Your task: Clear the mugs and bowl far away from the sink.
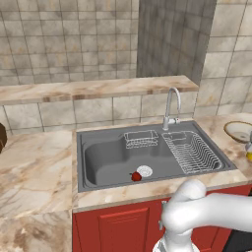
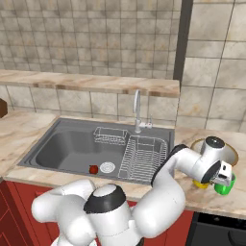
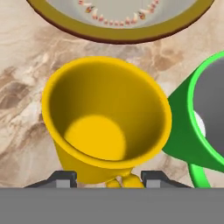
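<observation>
Two mugs sit side by side on the marble desk (image 2: 226,204) to the right of the sink (image 2: 72,149): a yellow mug (image 3: 107,127) and a green mug (image 3: 197,127), so close that their sides look to touch in the hand view. Just beyond them lies the bowl (image 2: 230,153), wide and shallow with a tan-brown rim. From the left side, the bowl shows at the far right edge of the desk, well clear of the basin.

The white arm reaches over to the right, and its tool (image 3: 107,177) sits low at the yellow mug, one dark fingertip (image 3: 63,177) on each side of the mug's base and handle. The jaws stand partly open around it; I cannot tell whether they actually press on it.

Inside the sink, a small red thing (image 1: 136,176) lies beside the round drain (image 1: 144,171), and a wire rack (image 1: 191,151) fills the right part. The curved silver faucet (image 1: 171,106) rises behind the basin.
</observation>
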### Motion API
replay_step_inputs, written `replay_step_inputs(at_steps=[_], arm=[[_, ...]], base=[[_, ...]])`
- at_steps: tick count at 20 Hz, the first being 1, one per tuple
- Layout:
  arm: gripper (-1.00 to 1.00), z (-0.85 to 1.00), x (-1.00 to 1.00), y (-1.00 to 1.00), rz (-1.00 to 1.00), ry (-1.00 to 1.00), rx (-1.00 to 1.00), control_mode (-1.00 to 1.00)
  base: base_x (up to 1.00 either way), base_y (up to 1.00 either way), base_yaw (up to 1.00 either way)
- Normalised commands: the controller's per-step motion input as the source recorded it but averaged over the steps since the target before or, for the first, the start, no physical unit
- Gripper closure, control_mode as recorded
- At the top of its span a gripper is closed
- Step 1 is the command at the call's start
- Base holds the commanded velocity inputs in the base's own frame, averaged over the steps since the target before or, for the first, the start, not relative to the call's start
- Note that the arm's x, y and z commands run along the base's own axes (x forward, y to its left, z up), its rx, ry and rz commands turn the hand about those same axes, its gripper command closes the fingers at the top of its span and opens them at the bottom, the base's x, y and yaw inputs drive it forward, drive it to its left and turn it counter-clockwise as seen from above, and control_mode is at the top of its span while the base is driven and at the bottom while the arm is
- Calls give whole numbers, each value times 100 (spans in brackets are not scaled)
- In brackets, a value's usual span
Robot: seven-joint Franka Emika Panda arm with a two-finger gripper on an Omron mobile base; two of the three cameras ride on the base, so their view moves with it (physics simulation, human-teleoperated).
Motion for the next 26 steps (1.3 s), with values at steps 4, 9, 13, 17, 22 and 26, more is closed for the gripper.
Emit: replay_step_inputs(at_steps=[4, 9, 13, 17, 22, 26], arm=[[100, 24, -8, 18, 0, -5, 0, -100], [100, 83, -24, 45, 0, -15, 0, -100], [100, 82, -41, 54, 4, -28, 0, -100], [100, 38, -58, 45, 7, -58, -4, -100], [100, 1, -36, 7, 0, -62, -8, -100], [100, 0, -7, 1, 0, -4, 0, -100]], base=[[0, 0, 0], [0, 0, 0], [0, 0, 0], [0, 0, 0], [0, 0, 0], [0, 0, 0]])
